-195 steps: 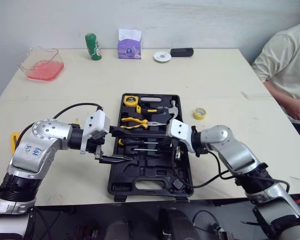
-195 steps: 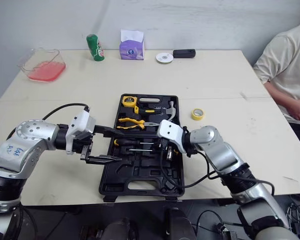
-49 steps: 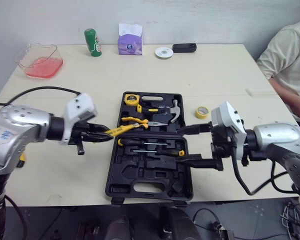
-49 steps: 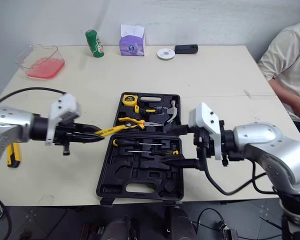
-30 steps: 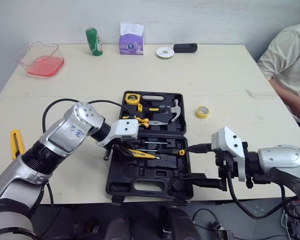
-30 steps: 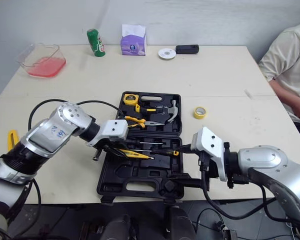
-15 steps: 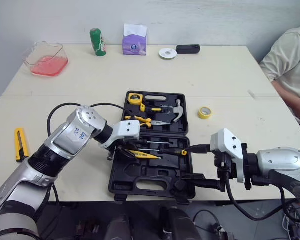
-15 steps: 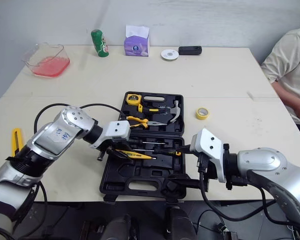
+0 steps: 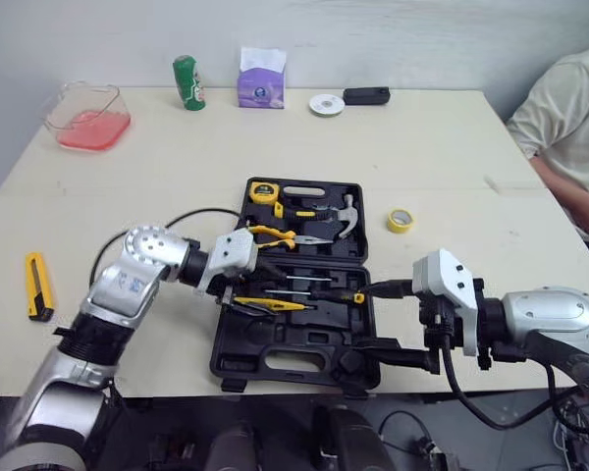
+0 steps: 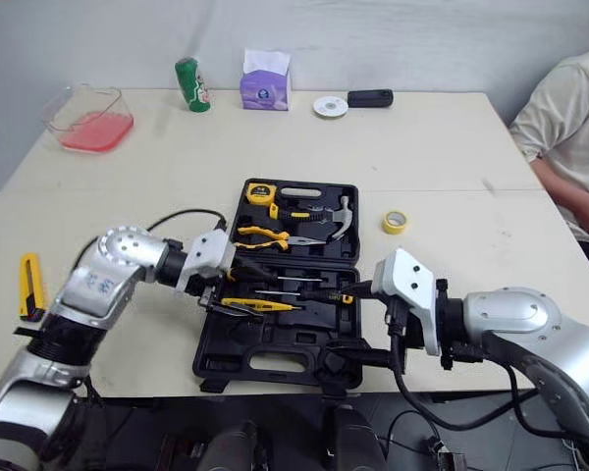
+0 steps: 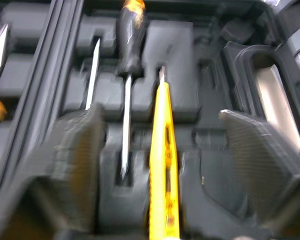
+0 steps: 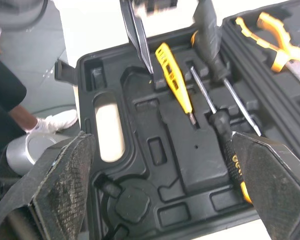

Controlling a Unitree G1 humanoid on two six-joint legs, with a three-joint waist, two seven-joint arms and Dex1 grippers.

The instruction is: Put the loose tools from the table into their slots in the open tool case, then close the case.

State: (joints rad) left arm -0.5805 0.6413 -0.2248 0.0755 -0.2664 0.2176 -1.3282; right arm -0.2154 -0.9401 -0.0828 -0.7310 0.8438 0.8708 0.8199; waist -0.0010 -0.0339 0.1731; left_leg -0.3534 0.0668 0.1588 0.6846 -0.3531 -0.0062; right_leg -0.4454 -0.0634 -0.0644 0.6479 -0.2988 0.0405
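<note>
The open black tool case [image 9: 319,339] lies mid-table with a tape measure [image 9: 262,192], pliers [image 9: 275,235] and a hammer [image 9: 340,210] in its far half. Two screwdrivers [image 9: 309,287] and a yellow tester screwdriver [image 11: 164,165] rest in the near half. My left gripper [image 9: 250,291] is open at the case's left edge, its fingers [image 11: 77,150] standing well apart on both sides of the yellow tester without touching it. My right gripper [image 9: 365,319] is open and empty over the case's right front part. A yellow utility knife [image 9: 39,287] and a yellow tape roll [image 9: 401,220] lie loose on the table.
At the table's far edge stand a clear container of red liquid [image 9: 83,116], a green can [image 9: 186,82], a purple tissue pack [image 9: 260,77], a white disc [image 9: 325,104] and a black object [image 9: 365,95]. A person [image 9: 569,128] sits at the right.
My left gripper has opened and let go of the yellow tester, which now lies in the case's near half. The left arm drew back a little to the left. The right arm stayed put.
</note>
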